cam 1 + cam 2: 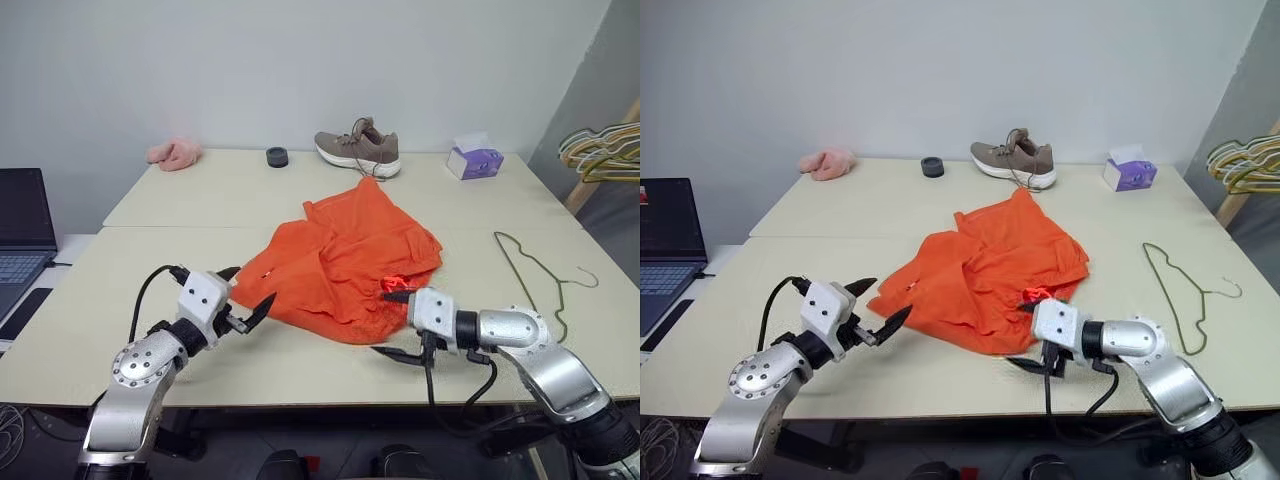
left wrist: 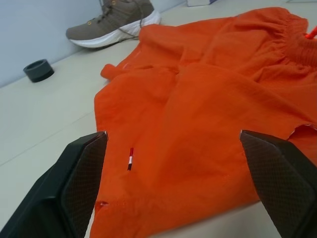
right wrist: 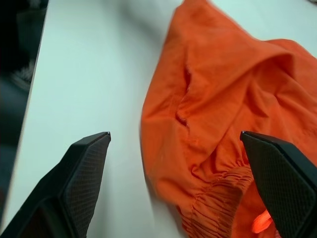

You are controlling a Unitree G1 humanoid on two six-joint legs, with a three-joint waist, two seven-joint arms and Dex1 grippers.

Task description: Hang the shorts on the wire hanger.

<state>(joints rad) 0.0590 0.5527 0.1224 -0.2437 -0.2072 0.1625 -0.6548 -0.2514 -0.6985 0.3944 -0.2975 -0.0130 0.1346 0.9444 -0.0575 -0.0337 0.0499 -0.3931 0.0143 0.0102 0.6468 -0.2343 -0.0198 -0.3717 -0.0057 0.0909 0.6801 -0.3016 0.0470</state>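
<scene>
We find an indoor test or laboratory room rather than a home. Two plain cream tables [image 1: 200,200] stand pushed together against a bare pale wall [image 1: 300,60], with no decoration on it. We note an open laptop [image 1: 20,230] on a lower surface at the left, beside the table. The objects laid out are unrelated to one another: a single brown shoe [image 1: 358,147], a purple tissue box [image 1: 474,160], a small dark ring [image 1: 277,156], a pink fuzzy cloth [image 1: 175,153]. A bunch of yellow and green hangers [image 1: 605,150] hangs on a wooden frame at the right.
</scene>
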